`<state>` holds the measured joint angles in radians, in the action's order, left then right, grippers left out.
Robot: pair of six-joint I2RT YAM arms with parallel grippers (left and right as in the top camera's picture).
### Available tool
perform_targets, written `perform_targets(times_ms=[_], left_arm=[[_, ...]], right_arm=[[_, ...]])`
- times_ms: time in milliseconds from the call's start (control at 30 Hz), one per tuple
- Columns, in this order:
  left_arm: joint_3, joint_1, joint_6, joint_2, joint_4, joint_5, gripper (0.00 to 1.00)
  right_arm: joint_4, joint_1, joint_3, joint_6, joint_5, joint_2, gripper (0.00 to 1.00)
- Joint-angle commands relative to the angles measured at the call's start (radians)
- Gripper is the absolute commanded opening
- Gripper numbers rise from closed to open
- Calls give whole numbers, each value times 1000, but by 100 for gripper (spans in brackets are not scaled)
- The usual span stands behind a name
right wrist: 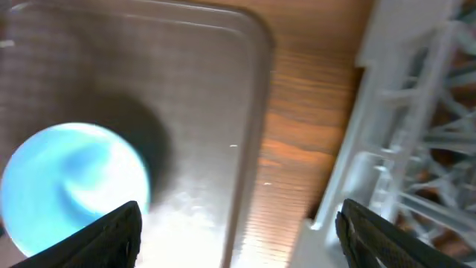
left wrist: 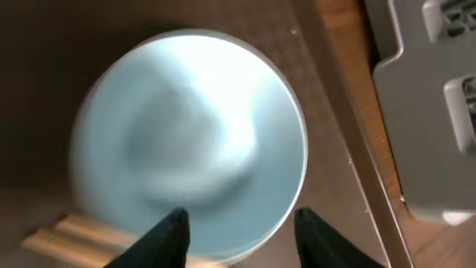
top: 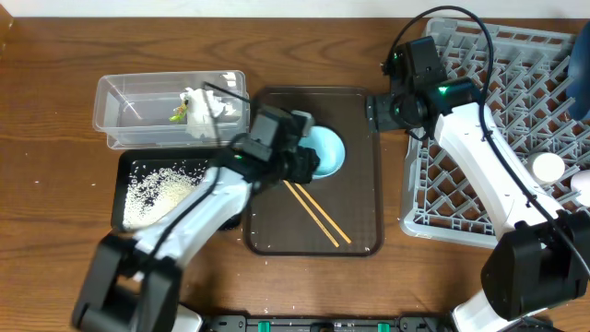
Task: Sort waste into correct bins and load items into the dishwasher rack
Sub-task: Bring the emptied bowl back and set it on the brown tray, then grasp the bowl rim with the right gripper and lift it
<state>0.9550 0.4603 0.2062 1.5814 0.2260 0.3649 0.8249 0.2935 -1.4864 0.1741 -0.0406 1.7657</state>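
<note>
The pale blue bowl [top: 324, 152] sits on the brown serving tray [top: 359, 221], with wooden chopsticks [top: 316, 214] lying in front of it. My left gripper [top: 309, 164] is open right at the bowl's near side; in the left wrist view its fingers [left wrist: 239, 237] straddle the bowl [left wrist: 190, 141] rim. My right gripper [top: 376, 111] is open and empty above the tray's right edge, between the tray and the grey rack [top: 502, 138]. The right wrist view shows the bowl [right wrist: 71, 186] at lower left. The clear tub [top: 129, 106] holds tissue and wrapper [top: 198, 106]. The black tray [top: 129, 175] holds rice grains [top: 161, 184].
Two white cups [top: 548, 166] sit in the rack at the right, and a dark blue item [top: 581, 83] shows at the rack's far right edge. Bare wood lies left of the bins and between the tray and the rack [right wrist: 312, 149].
</note>
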Motion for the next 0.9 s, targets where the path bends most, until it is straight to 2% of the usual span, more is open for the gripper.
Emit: perform_targets(times_ms=[0,267,367,500,667,800,867], left_arm=[[14,-60,-5,-140,79,-11,50],[13,-185,-5,-312,339,-11,51],[13,-192,-5,-314,386,-11,51],[13,-192,-5,-311,411,-11,51],[13,-192,-5,-311,417,-11,51],[13,-192,-5,-311,418,-11,51],[13,-192,-5,-311,418,-11,51]], right_arm=[[-5,2,-15,-19,-155,-21,81],[-21,45,3,-18,-173,69,77],[-32,69,3,-18,-200,122,76],[-57,100,3,9,-199,205,69],[-95,108,3,61,-193,290,44],[-117,104,2,74,-193,309,1],[-128,100,-4,72,-191,299,1]])
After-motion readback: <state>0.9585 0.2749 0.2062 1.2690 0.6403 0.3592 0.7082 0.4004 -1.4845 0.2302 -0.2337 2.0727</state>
